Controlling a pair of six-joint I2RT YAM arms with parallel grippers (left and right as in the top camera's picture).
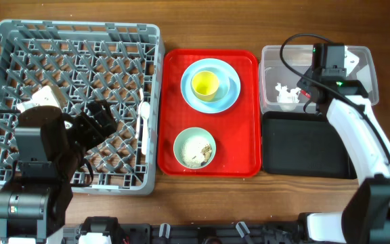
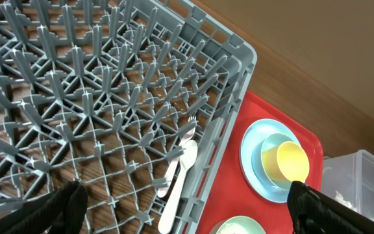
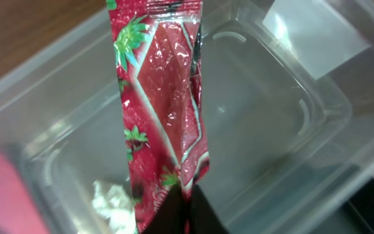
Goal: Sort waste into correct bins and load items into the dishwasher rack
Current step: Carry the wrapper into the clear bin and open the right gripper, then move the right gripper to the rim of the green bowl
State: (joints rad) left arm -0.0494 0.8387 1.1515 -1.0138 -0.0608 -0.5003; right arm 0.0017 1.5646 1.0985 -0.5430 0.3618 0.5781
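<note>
At 9 o'clock on the wooden table (image 1: pixel 181 203) sits the large square grey plastic rack (image 1: pixel 73 41), a lattice of upright pegs. The left end effector (image 1: pixel 101 120) hangs above its middle, black fingers spread wide apart, holding nothing. A smooth white plastic spoon (image 2: pixel 177 188) and a white plastic fork (image 2: pixel 186 138) lie side by side against the rack's 3 o'clock wall.

In the centre, a glossy red rectangular tray (image 1: pixel 249 135) carries a round light blue plate (image 1: pixel 230 95) at 12 o'clock, with a small yellow cup (image 1: pixel 205 84) on it. At 6 o'clock is a pale green bowl (image 1: pixel 179 139) of whitish grainy scraps (image 1: pixel 195 150).

At 3 o'clock, the right end effector (image 3: pixel 184 211) is clamped on the lower end of a crinkled glossy red wrapper (image 3: pixel 164 97). It is over the clear rectangular plastic tub (image 3: pixel 271 130), where a crumpled white tissue (image 3: pixel 112 198) lies. A matte shallow black tray (image 1: pixel 307 149) adjoins the tub at 6 o'clock.
</note>
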